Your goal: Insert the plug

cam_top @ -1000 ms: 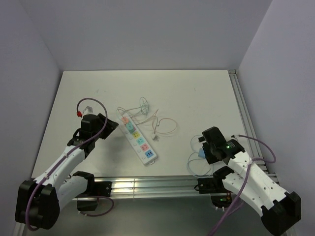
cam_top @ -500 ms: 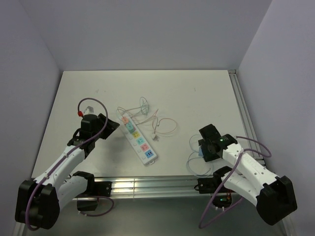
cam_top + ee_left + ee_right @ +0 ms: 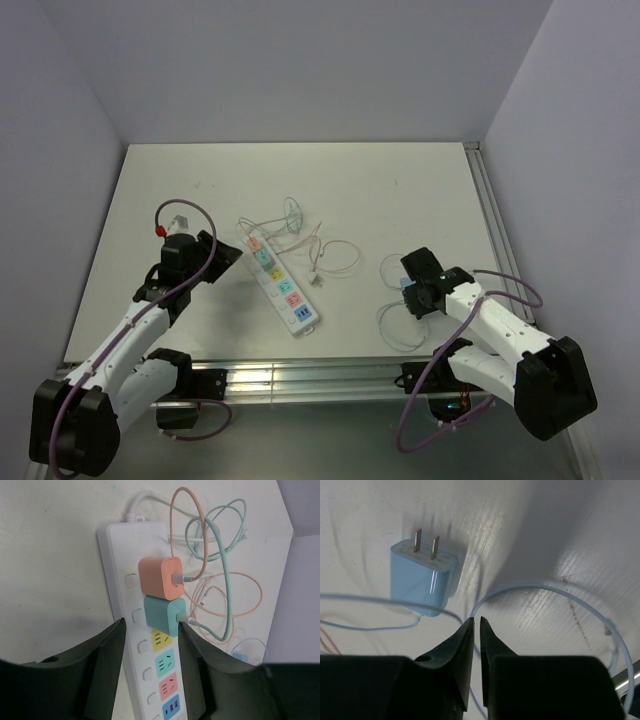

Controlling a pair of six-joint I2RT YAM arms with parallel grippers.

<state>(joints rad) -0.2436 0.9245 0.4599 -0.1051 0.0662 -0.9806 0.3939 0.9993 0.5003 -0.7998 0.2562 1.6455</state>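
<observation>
The light blue plug (image 3: 422, 577) lies flat on the table, its two prongs pointing away, just ahead and left of my right gripper (image 3: 476, 620). That gripper is shut; the plug's thin cable (image 3: 545, 587) runs past the tips, and I cannot tell whether it is pinched. From above, the plug (image 3: 407, 289) sits at the right gripper (image 3: 415, 297). The white power strip (image 3: 117, 555) holds an orange charger (image 3: 160, 577) and a teal charger (image 3: 162, 615); its yellow socket (image 3: 161, 641) and those below are free. My left gripper (image 3: 151, 625) stands open over the strip (image 3: 280, 283).
Orange and green cables (image 3: 320, 250) coil on the table behind the strip. The blue cable loops (image 3: 395, 330) toward the near edge. A metal rail (image 3: 300, 380) runs along the front, and another along the right side (image 3: 490, 210).
My right gripper has closed from wide open to shut while its arm came down a little. The plug and its cable loop shifted slightly away. The left arm has barely moved.
</observation>
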